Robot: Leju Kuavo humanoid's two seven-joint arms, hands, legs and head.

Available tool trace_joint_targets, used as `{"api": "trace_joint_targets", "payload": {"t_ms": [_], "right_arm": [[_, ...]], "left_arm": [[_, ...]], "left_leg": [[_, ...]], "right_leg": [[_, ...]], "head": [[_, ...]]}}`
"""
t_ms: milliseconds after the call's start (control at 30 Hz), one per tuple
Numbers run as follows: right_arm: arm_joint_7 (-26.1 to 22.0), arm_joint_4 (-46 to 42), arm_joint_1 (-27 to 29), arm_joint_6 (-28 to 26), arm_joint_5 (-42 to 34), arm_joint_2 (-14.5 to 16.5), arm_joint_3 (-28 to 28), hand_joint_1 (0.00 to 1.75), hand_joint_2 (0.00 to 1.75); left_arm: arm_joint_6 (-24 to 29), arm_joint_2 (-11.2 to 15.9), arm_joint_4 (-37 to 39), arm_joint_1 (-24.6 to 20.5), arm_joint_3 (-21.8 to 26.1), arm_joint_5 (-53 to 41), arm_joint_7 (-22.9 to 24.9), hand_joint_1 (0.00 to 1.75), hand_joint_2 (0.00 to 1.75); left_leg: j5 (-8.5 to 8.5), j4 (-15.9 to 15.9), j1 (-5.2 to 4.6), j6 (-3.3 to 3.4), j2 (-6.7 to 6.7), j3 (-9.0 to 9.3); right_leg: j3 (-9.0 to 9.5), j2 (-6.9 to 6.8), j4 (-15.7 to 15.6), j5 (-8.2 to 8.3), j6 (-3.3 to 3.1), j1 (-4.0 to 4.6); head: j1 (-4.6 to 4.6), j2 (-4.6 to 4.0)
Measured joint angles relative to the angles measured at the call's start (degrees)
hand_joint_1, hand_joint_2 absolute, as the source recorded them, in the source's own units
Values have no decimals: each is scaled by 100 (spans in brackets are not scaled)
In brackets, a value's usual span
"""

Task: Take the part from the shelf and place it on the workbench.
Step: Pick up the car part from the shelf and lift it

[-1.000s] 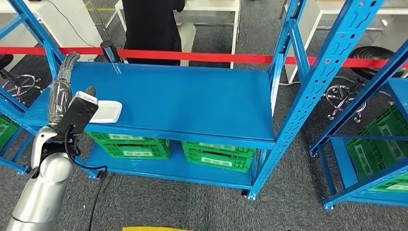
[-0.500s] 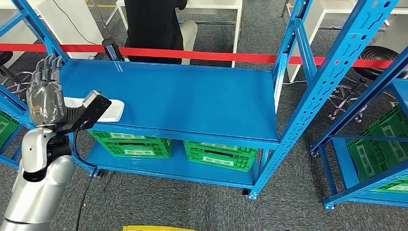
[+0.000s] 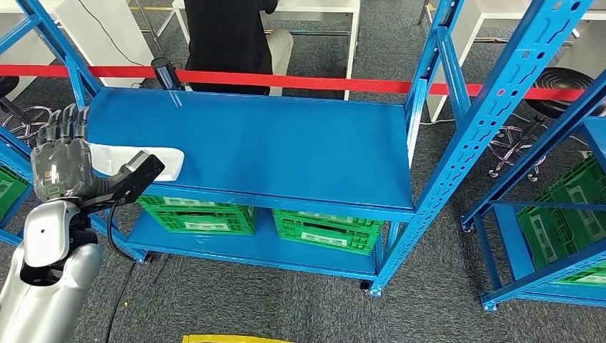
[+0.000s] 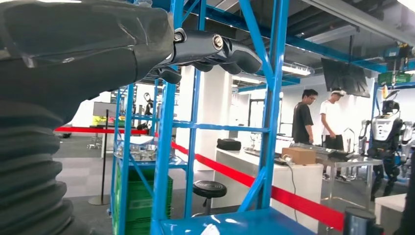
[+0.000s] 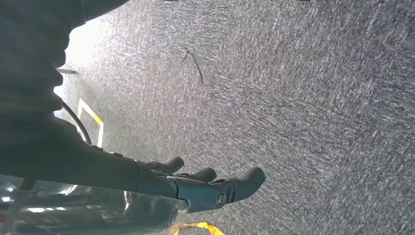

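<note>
Head view: white part [image 3: 146,161] lying on blue shelf [image 3: 286,150], just behind raised left hand [image 3: 61,161], fingers straight, holding nothing. Right wrist view: right hand [image 5: 195,188] empty, fingers loosely extended over floor [image 5: 293,98].

left arm [image 3: 50,282]: glossy silver shell | left hand [image 3: 61,161]: grey cover, dark fingers | wrist: black cable [image 3: 111,218]

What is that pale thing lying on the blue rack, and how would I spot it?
Find the big blue metal shelf in front of the red barrier tape. At its near left end lies a flat white rounded-rectangle part, just beyond the robot's raised left hand. It is the one white item on that bare blue surface.
</note>
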Motion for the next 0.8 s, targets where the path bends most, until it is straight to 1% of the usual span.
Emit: {"api": "trace_joint_targets", "payload": {"t_ms": [167, 333, 500, 667, 800], "right_arm": [[28, -52, 26, 10, 45, 16, -55, 0, 175], [225, -215, 134, 131, 292, 62, -174, 0, 175], [442, -494, 263, 307, 653, 127, -385, 0, 175], [587, -738, 341, 446, 910, 195, -608, 0, 175], [629, -862, 349, 537, 1109, 260, -791, 0, 175]], "left_arm": [[-72, 12, -27, 70, 39, 9, 2, 0, 175], [-454, -21, -30, 398, 178, 158, -15, 0, 175], [-768, -101, 227, 590, 290, 598, -223, 0, 175], [-867, -172, 667, 585, 316, 813, -287, 0, 175], [-1003, -203, 1107, 423, 286, 945, -372, 0, 175]], "left_leg": [[0, -1, -1, 1, -1, 0], [-4, 0, -5, 5, -1, 0], [-7, -1, -8, 9, -5, -2], [-6, 0, -9, 9, -5, -1], [-5, 0, -9, 8, -6, 0]], "right_leg": [[3, 0, 0, -3, 5, 0], [0, 0, 0, -5, 8, -8], [0, -3, -1, -7, 10, -12], [-1, -4, -1, -7, 11, -12], [0, -4, -1, -6, 11, -13]], "head": [[1, 0], [1, 0], [1, 0], [1, 0], [1, 0]]}}
